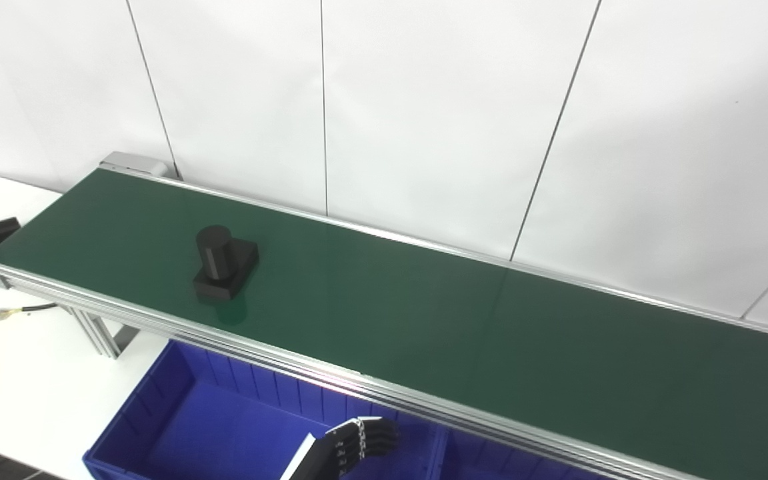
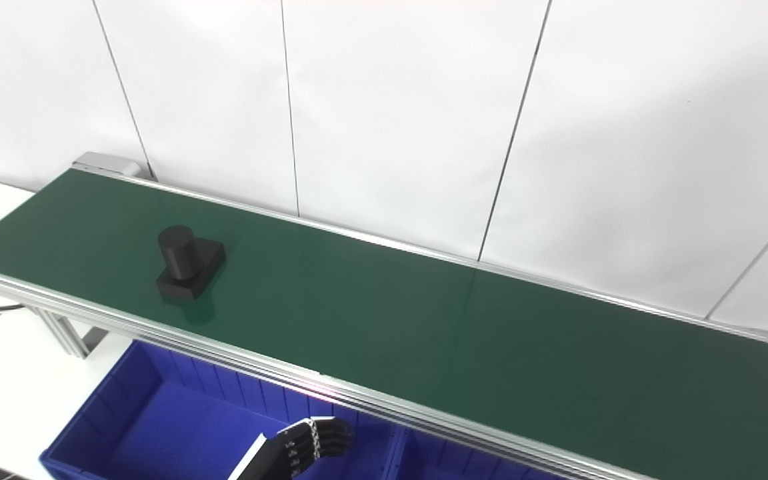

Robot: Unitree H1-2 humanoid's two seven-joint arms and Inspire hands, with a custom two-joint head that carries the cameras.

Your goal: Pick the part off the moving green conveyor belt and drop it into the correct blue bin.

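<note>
A green conveyor belt runs from far left to near right before a white wall. A black part, an upright cylinder on a flat base, sits on the belt's left portion. Below the near rail, the left hand hovers over a blue bin on the white counter, fingers curled, holding nothing.

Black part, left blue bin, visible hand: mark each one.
black part [image 1: 216, 252], left eye view, on its upright cylinder
left blue bin [image 1: 177, 383], left eye view, on its left inner wall
left hand [image 2: 314, 439], right eye view, on its curled fingers
</note>
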